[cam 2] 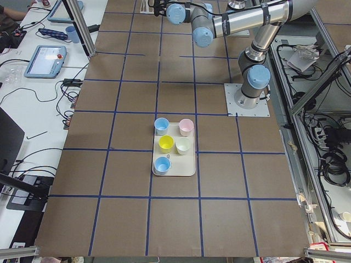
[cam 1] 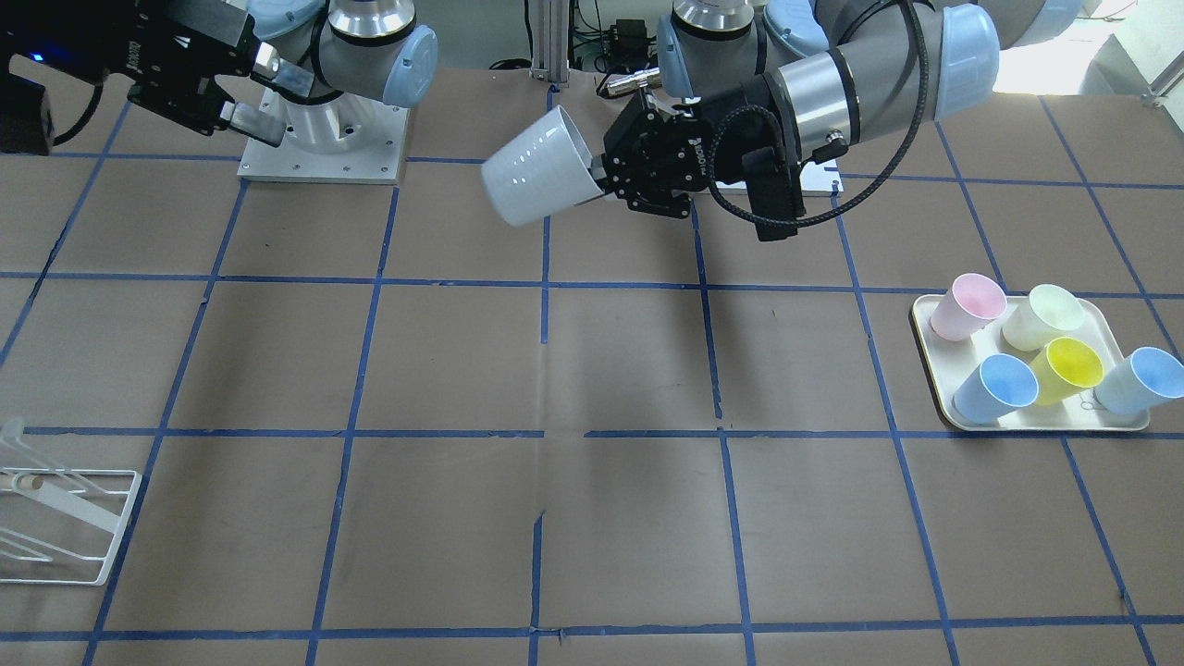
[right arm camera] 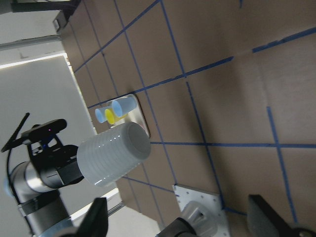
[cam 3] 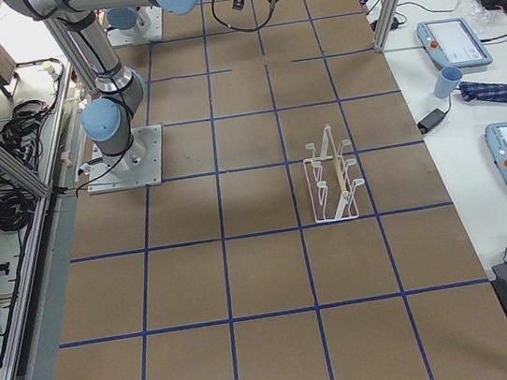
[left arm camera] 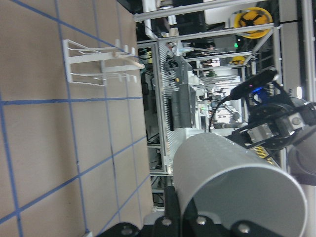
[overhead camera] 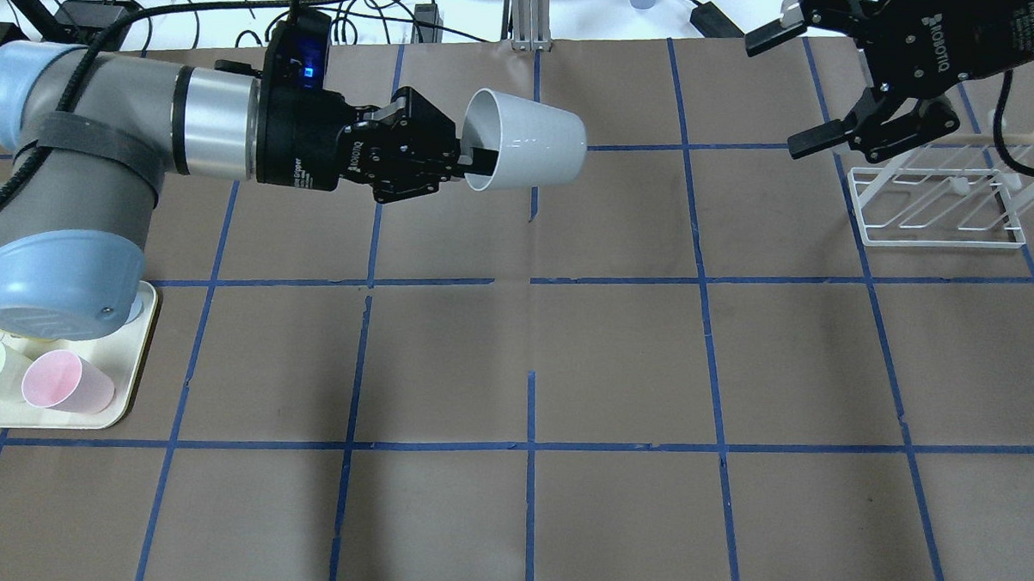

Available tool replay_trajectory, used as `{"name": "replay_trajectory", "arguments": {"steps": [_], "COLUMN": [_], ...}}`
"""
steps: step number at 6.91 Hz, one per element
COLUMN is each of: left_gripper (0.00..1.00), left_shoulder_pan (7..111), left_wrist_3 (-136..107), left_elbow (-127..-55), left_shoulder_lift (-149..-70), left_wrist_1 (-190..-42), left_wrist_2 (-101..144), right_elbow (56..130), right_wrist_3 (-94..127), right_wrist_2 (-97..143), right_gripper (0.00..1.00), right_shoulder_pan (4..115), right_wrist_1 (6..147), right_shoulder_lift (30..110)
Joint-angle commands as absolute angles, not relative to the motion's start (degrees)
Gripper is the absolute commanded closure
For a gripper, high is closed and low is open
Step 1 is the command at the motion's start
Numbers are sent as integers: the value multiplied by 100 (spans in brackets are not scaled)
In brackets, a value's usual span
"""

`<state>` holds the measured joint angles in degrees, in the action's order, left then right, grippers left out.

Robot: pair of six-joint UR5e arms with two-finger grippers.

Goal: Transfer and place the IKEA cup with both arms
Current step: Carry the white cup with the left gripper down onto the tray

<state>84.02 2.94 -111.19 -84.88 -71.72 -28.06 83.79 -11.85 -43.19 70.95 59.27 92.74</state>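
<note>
The pale grey IKEA cup (overhead camera: 535, 149) hangs in the air over the far middle of the table, lying on its side. My left gripper (overhead camera: 478, 160) is shut on its rim, one finger inside the mouth, with the cup's base pointing toward my right side. The cup also shows in the front view (cam 1: 541, 171), the left wrist view (left arm camera: 232, 182) and the right wrist view (right arm camera: 113, 158). My right gripper (overhead camera: 786, 92) is open and empty, held high above the table, well apart from the cup, with its jaws facing the cup.
A white wire rack (overhead camera: 937, 211) with a wooden dowel stands on my right side. A cream tray (cam 1: 925, 324) on my left side holds pink, cream-green, yellow and two light blue cups. Brown paper with blue tape lines covers the table.
</note>
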Motion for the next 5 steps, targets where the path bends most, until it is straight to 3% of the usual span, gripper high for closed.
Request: {"name": "replay_trajectory", "arguments": {"steps": [1, 5], "left_gripper": [100, 100], "left_shoulder_pan": [8070, 7141], "left_wrist_3": [281, 1832], "left_elbow": [-11109, -10784], "left_shoulder_lift": [-8228, -8095], "left_wrist_1": [-7163, -7828], "left_wrist_2": [-4895, -8091], "right_elbow": [8394, 8464], "right_wrist_3": [-819, 105], "right_wrist_2": [-5479, -7439], "right_gripper": [0, 0], "right_shoulder_pan": [7250, 8470], "right_wrist_1": [6835, 8137], "right_shoulder_lift": [9448, 9396]}}
